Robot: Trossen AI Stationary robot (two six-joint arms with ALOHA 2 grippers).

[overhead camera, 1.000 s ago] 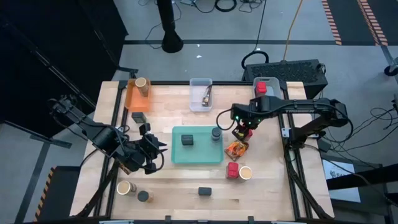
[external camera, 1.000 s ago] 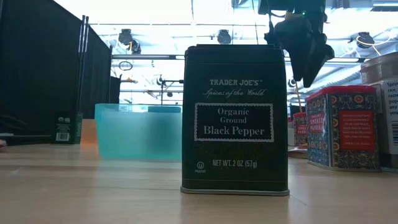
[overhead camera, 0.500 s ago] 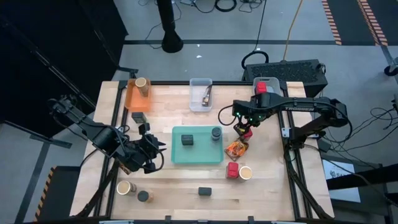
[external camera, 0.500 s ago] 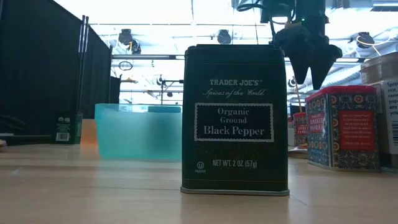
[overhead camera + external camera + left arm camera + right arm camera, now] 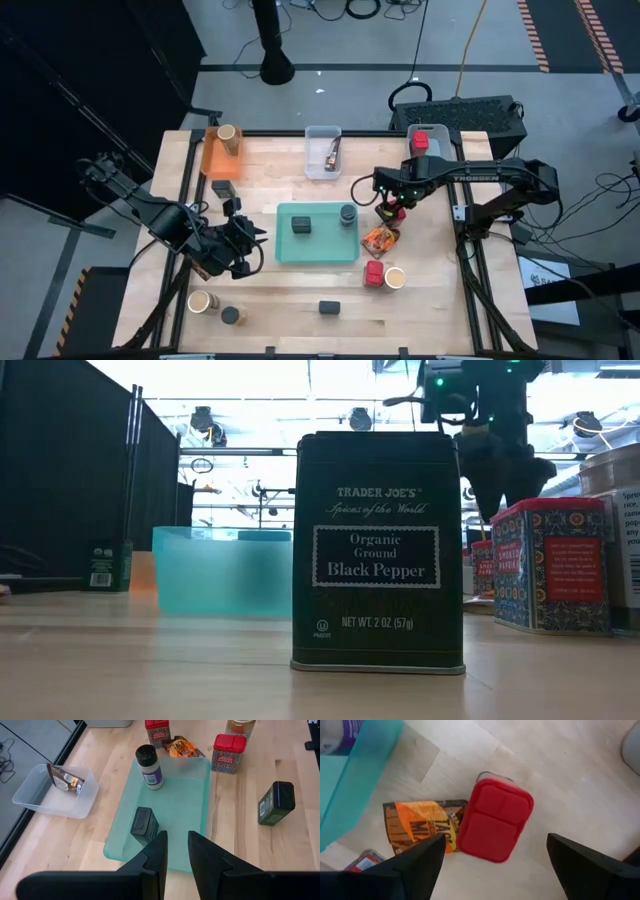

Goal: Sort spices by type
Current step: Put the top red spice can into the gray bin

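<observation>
My right gripper (image 5: 502, 870) hangs open, pointing down over a red-lidded spice tin (image 5: 495, 820) that stands on the table between the teal tray (image 5: 316, 248) and the table's right edge. One finger stands on each side of the tin, touching nothing. An orange printed packet (image 5: 422, 827) lies flat beside the tin. In the tray stand a dark block (image 5: 302, 226) and a dark-lidded jar (image 5: 347, 214). My left gripper (image 5: 177, 852) waits above the table left of the tray, with a narrow gap between its fingers and nothing in it.
An orange bin (image 5: 215, 160) with a tan jar, a clear bin (image 5: 323, 160) with a packet and a bin (image 5: 412, 132) with a red tin line the far edge. Another red tin (image 5: 374, 273), tan jars (image 5: 199, 302) and dark tins (image 5: 329, 308) stand near the front.
My right gripper has come down toward the red-lidded tin, rolling a little about its own axis, and has spread its fingers wider. No object has moved.
</observation>
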